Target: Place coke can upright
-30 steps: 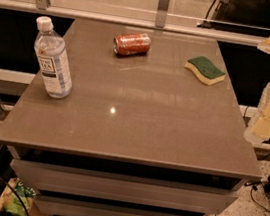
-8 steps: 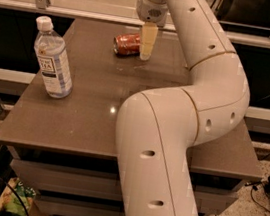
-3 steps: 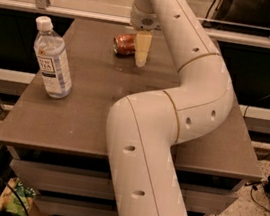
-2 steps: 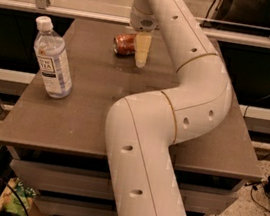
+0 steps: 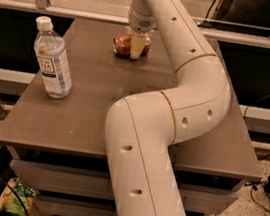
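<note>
The coke can (image 5: pixel 121 46), red with a silver rim, lies on its side at the far middle of the brown table (image 5: pixel 78 116). My gripper (image 5: pixel 135 51) reaches down from the white arm (image 5: pixel 176 101) and sits right at the can's middle, covering part of it. The arm sweeps from the near edge up across the middle of the table and hides what lies behind it.
A clear plastic water bottle (image 5: pixel 52 60) with a white cap stands upright at the table's left side. A metal rail (image 5: pixel 63 12) runs along the far edge. Cables lie on the floor at the right (image 5: pixel 265 185).
My gripper has moved slightly left and down onto the middle of the can. The can still lies on its side in about the same spot.
</note>
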`<state>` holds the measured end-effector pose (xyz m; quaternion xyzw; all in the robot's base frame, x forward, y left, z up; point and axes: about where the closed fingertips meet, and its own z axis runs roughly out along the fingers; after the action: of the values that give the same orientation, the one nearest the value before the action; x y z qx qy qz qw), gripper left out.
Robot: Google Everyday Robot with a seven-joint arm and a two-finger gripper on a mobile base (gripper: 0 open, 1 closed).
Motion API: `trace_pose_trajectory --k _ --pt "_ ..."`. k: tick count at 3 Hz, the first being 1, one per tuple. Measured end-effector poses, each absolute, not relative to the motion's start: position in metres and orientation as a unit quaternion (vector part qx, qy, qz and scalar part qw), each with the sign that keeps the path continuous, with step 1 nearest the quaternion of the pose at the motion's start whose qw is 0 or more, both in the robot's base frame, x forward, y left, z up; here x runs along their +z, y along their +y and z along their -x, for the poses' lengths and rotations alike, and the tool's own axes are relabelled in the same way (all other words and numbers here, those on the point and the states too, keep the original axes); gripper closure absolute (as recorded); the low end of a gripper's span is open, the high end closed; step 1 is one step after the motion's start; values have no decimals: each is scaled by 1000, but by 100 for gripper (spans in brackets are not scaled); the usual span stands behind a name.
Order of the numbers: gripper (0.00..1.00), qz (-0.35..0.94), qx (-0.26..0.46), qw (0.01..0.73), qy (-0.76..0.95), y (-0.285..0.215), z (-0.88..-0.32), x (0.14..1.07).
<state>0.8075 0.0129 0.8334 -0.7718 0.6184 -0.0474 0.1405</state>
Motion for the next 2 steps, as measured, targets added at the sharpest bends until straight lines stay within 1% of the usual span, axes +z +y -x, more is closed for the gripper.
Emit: trace_pose_trajectory --k 2 --pt "87 770 -52 152 617 19 -817 827"
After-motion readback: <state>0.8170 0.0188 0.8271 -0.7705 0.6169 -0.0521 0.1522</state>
